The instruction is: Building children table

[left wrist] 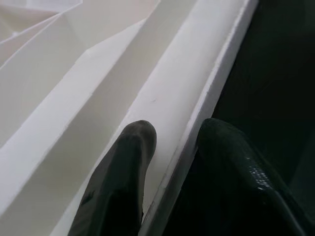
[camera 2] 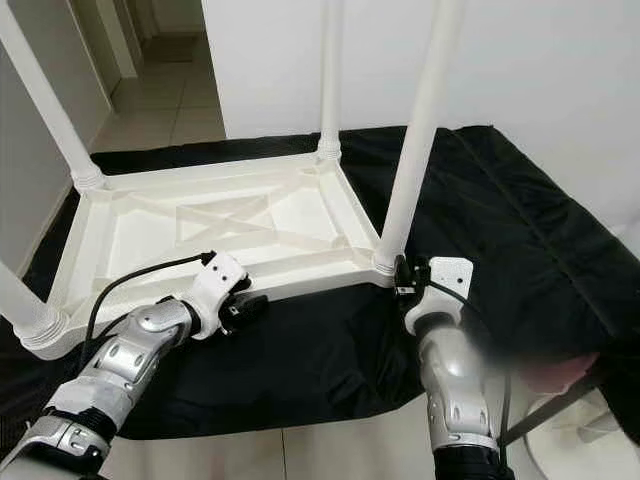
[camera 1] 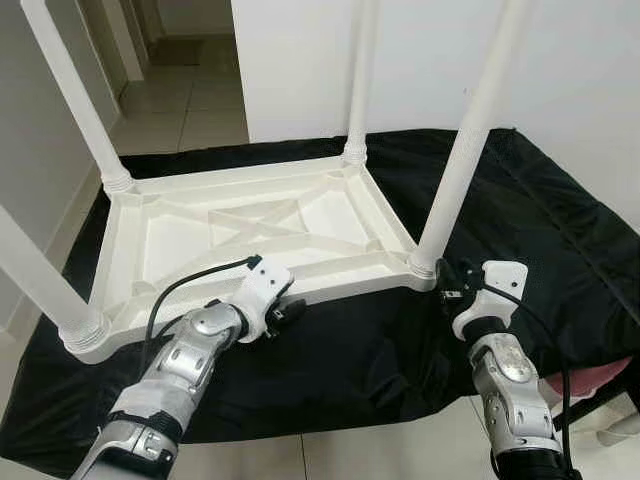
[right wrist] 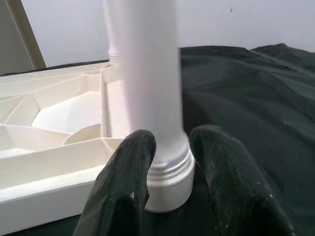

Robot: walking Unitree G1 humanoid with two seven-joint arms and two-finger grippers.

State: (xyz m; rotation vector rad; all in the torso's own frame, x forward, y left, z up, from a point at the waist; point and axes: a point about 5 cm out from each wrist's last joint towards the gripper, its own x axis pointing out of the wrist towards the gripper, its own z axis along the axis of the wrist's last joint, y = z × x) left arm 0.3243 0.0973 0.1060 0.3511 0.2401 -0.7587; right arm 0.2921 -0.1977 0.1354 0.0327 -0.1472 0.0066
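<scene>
Gripping upturned table (camera 1: pixel 250 235) on black cloth (camera 1: pixel 560 210) | left gripper (left wrist: pixel 172 142) fingers pinch near rim, right gripper (right wrist: pixel 170 147) fingers at leg (right wrist: pixel 147 73) base | risk: leg twists loose, rim slips on lifting

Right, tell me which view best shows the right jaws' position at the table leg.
The right wrist view: the table leg stands just beyond both fingertips. The eye views show the right gripper at the leg's base, largely hidden.
</scene>
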